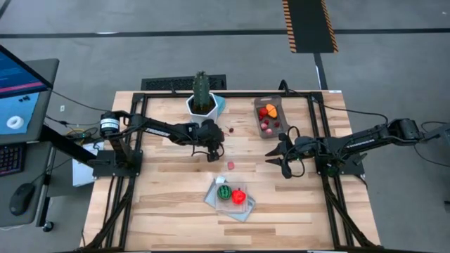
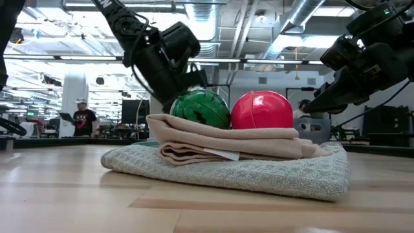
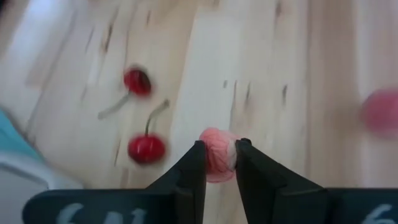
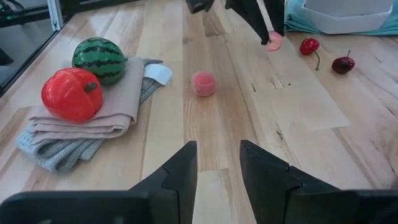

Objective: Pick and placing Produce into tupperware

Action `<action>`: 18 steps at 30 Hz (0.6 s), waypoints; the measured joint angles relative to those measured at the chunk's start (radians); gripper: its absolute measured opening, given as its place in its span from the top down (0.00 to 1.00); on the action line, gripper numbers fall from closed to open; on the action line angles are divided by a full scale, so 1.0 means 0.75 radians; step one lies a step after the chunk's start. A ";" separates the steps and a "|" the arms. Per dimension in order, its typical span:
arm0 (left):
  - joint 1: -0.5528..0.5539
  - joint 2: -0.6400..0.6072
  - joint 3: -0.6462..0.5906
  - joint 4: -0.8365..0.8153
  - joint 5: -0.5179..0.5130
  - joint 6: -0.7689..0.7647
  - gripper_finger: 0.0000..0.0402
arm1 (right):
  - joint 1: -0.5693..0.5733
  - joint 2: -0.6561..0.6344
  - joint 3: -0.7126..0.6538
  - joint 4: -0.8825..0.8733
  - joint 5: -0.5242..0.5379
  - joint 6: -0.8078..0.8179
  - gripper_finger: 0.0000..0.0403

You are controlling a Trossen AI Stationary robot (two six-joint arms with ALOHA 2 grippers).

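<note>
Grasp step. Near edge: watermelon piece (image 1: 224, 192) & red piece (image 1: 239, 196) on cloth (image 1: 247, 208). Mid-table: left gripper (image 3: 219, 155) jaws pinching a pink berry (image 3: 217, 160); right gripper (image 1: 284, 161) jaws narrow, empty. Far edge: tupperware (image 1: 257, 117), partly filled. Next, probably: lift, carry to tub w/o slipping.

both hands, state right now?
Left hand: closing on the pink berry, fingers at both its sides.
Right hand: open, holding nothing, hovering over bare table.
</note>
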 joint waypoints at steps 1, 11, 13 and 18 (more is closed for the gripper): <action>-0.002 0.000 0.018 0.000 0.001 0.000 0.85 | 0.000 0.001 0.000 0.000 0.000 0.000 0.64; 0.010 0.000 0.201 0.091 0.112 0.004 0.85 | 0.000 0.001 0.000 0.000 0.000 0.000 0.65; 0.021 0.012 0.246 0.123 0.124 0.002 0.85 | 0.000 0.000 0.000 0.000 0.000 0.000 0.65; 0.066 0.098 0.406 0.124 0.168 0.001 0.85 | 0.000 0.001 0.000 -0.003 0.000 0.000 0.64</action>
